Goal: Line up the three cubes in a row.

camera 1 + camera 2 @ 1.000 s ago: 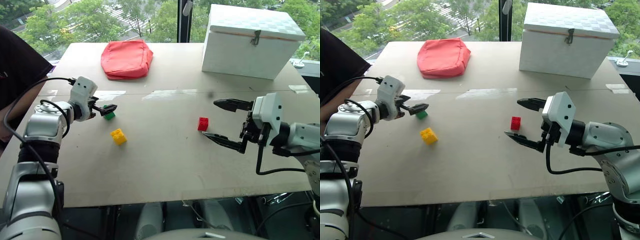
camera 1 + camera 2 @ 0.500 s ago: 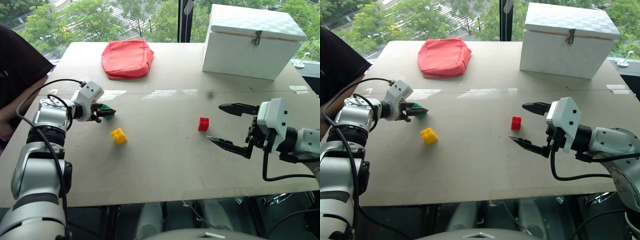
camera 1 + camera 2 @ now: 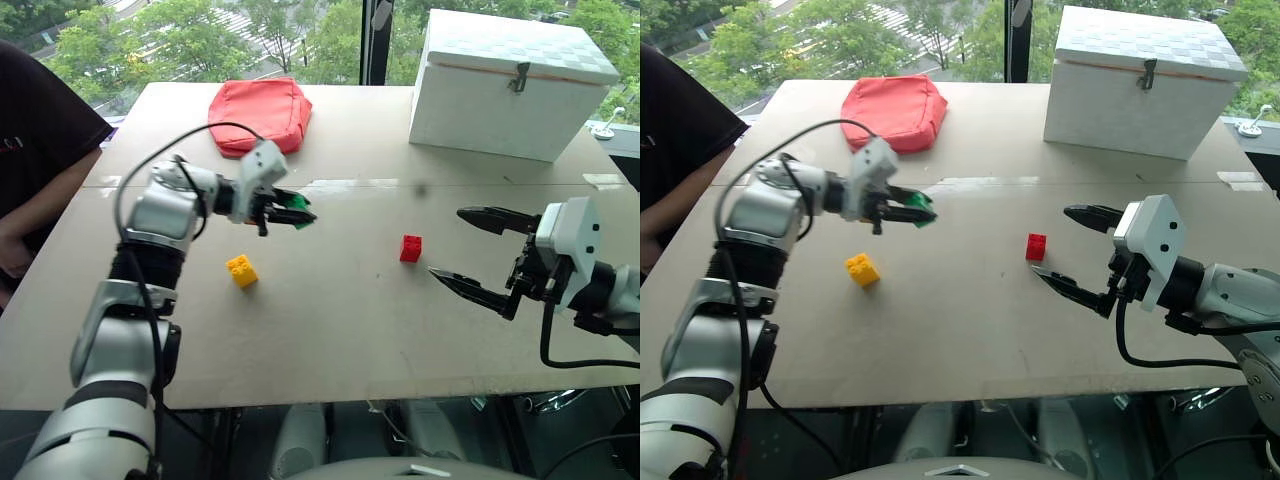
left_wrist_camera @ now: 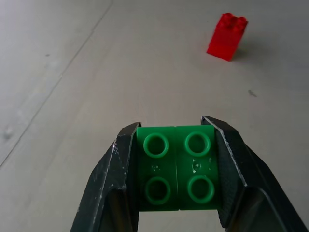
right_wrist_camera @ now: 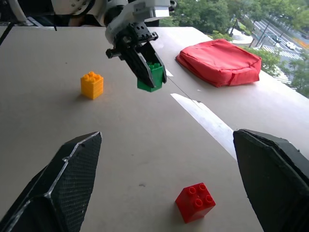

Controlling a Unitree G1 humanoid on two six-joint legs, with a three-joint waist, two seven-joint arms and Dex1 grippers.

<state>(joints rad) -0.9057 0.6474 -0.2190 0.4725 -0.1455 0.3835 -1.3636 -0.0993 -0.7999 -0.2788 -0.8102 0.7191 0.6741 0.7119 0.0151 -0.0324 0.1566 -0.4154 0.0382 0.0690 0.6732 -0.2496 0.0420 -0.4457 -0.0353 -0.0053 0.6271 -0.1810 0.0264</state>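
Beige tabletop [image 3: 330, 330] is carrying two bricks: yellow cube [image 3: 240, 270] at roughly 9 o'clock from red cube [image 3: 410, 248], well apart. Left gripper [image 3: 296, 213] is holding green cube [image 4: 176, 168] clamped between its fingers, clear above the surface. Right gripper [image 3: 478, 252] is hovering at 3 o'clock of red cube, fingers spread wide.
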